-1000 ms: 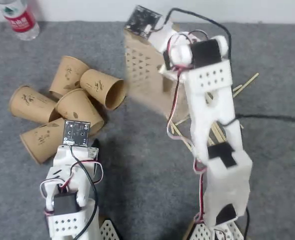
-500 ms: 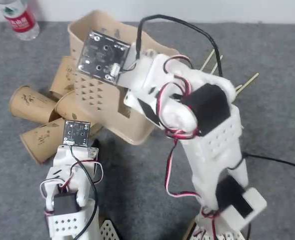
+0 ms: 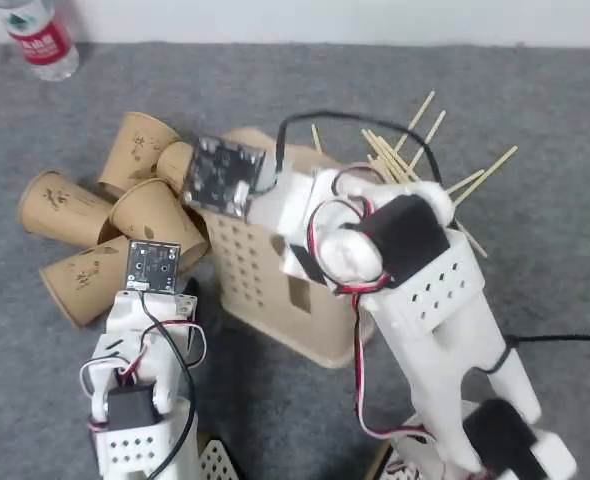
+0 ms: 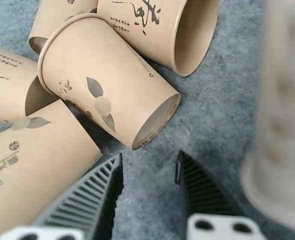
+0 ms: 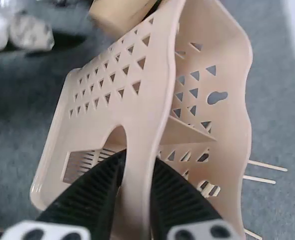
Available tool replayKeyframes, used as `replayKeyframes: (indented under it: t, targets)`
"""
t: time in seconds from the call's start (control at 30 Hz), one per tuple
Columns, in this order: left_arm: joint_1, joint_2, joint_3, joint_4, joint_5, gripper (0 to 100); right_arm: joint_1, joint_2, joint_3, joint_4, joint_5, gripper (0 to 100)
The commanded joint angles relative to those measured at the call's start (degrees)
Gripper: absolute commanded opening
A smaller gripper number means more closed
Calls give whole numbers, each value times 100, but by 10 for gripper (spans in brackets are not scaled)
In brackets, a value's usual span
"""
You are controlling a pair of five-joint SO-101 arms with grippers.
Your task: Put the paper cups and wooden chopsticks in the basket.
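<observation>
Nearest me, the left gripper (image 4: 147, 167) hangs low over the grey mat (image 3: 535, 90), jaws spread and nothing between them, its nose pointed at the paper cups (image 3: 125, 215). There are five cups, all lying on their sides in a heap and every one of them outside the basket (image 3: 275, 290), so that half of the job hasn't started. Just beside the heap, the right gripper (image 5: 137, 167) is pinching the basket's perforated wall, jaws pressed on either side of the plastic, and the basket sits tilted between the cups and the chopsticks (image 3: 415, 140). Those fan out on the mat just behind it. Whether any have landed inside, I can't tell from here. By my reckoning nearly everything is left to do. Far back, a water bottle (image 3: 35, 35) stands out of the way.
</observation>
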State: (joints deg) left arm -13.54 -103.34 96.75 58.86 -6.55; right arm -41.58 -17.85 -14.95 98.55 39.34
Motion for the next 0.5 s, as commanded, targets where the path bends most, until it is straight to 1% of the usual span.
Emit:
replayKeyframes:
  t: [0.0, 0.17, 0.27, 0.37, 0.47]
  targets:
    - [53, -62, -31, 0, -53, 166, 101, -646, 826, -725, 123, 6]
    - [53, -62, -31, -9, -53, 166, 435, -1068, 2189, -2114, 132, 6]
    - [53, -62, -31, -18, -53, 166, 523, -1200, 2488, -2756, 132, 6]
    - [53, -62, -31, -18, -53, 166, 497, -1209, 2488, -2879, 114, 6]
    - [53, -62, -31, -26, -53, 166, 435, -1191, 2690, -2782, 114, 6]
